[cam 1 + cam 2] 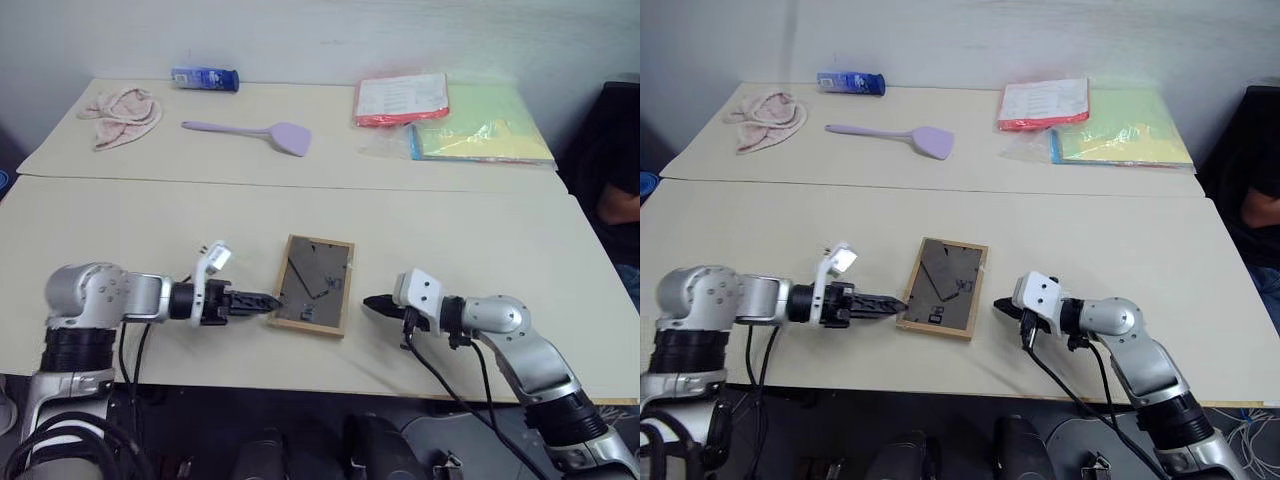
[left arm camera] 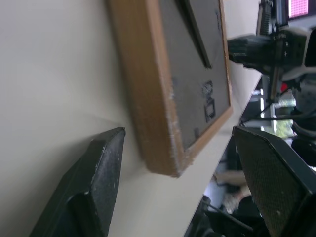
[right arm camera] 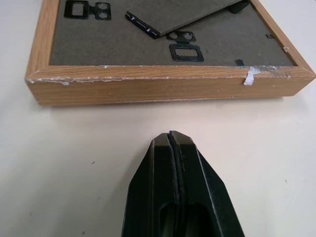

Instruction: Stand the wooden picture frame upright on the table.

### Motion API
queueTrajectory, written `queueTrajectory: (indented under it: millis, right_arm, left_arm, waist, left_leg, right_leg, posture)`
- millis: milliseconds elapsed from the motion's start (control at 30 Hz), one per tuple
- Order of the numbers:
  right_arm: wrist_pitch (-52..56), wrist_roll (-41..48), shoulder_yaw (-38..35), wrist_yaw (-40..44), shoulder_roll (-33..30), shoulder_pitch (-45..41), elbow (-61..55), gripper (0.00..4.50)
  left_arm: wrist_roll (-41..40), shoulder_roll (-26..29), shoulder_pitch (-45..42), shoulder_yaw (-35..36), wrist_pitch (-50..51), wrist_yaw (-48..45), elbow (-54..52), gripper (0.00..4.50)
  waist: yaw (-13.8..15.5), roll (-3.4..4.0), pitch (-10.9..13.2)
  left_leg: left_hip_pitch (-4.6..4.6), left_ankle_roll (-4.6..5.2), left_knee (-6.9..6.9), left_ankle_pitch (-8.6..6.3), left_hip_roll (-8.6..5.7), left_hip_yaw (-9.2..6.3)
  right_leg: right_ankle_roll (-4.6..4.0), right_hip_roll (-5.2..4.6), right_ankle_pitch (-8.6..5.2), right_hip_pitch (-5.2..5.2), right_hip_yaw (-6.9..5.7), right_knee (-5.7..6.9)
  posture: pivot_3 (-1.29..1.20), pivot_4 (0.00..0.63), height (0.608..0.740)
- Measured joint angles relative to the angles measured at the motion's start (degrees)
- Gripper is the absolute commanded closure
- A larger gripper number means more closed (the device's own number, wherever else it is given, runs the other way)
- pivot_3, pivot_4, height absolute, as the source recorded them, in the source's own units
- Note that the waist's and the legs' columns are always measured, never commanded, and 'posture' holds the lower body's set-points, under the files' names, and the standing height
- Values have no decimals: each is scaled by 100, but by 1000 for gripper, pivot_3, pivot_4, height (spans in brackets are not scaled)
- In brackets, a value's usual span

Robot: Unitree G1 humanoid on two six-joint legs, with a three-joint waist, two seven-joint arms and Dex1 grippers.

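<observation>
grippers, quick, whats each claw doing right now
Left claw: open, holding nothing, at a corner of the wooden picture frame.
Right claw: shut, empty, just short of the frame's edge.

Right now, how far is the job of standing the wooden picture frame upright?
Nothing is done yet: the light-wood rectangular picture frame lies flat, dark grey back up, on the pale beige table. In hand: the open left gripper is at its corner; the shut right gripper waits beside it. Lifting and standing remain.
</observation>
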Motion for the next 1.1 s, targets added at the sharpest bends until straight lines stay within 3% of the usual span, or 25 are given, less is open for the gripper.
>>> queueTrajectory:
  millis: [400, 500, 667, 733, 833, 967, 1100]
  right_arm:
    - [81, -245, 268, -152, 201, -133, 0, 4500]
    - [80, -281, 279, -167, 203, -133, -2, 4500]
    - [50, -228, 198, -146, 179, -121, 7, 4500]
    - [51, -6, 5, -39, 164, -118, 6, 4160]
    - [295, 889, -585, 385, 68, -112, -24, 3263]
    - [1237, 2062, -976, 615, 126, -444, -296, 1837]
    - [1947, 2247, -866, 222, 502, -1108, -162, 589]
  left_arm:
    - [-921, -614, -465, -101, 8, 1244, 907, 833]
    - [-1056, -764, -466, 57, 21, 1534, 1045, 1323]
    - [-1193, -956, -339, 434, 24, 1824, 1148, 2834]
    - [-1236, -1043, -227, 704, 23, 1838, 990, 3216]
    - [-1138, -1094, 184, 1013, -300, 1764, 462, 3218]
    - [-598, -843, 622, 871, -1317, 1079, -470, 3218]
    - [-209, -892, 754, 679, -1925, 697, -810, 3218]
  waist:
    - [108, 0, -1]
    - [150, 0, -1]
    - [140, -1, 0]
    - [138, -1, 0]
    - [112, -2, 1]
    - [82, -1, 1]
    - [77, -1, 1]
  left_leg:
    - [1, 1, 9, 0, -6, 0]
    - [0, 1, 11, 0, -8, -2]
    - [-1, -1, 11, 0, -6, 0]
    - [0, -2, 11, 0, -6, -1]
    - [1, -8, 10, 1, 1, 1]
    - [4, -14, 10, 3, 2, 1]
    - [1, -14, 9, 2, 1, 2]
  right_leg:
    - [1, -4, 0, 4, 0, -1]
    - [1, -4, 0, 5, -2, -2]
    - [2, -1, 1, 4, -3, -3]
    - [2, 0, 1, 4, -4, -4]
    - [2, 7, 1, 3, -3, -3]
    - [0, 7, 0, 3, -1, -15]
    - [-1, 6, -1, -2, 0, -14]
  posture:
    - [0, 150, 740]
    - [0, 150, 740]
    - [0, 150, 740]
    - [0, 150, 740]
    - [0, 150, 740]
    - [0, 150, 740]
    - [0, 150, 740]
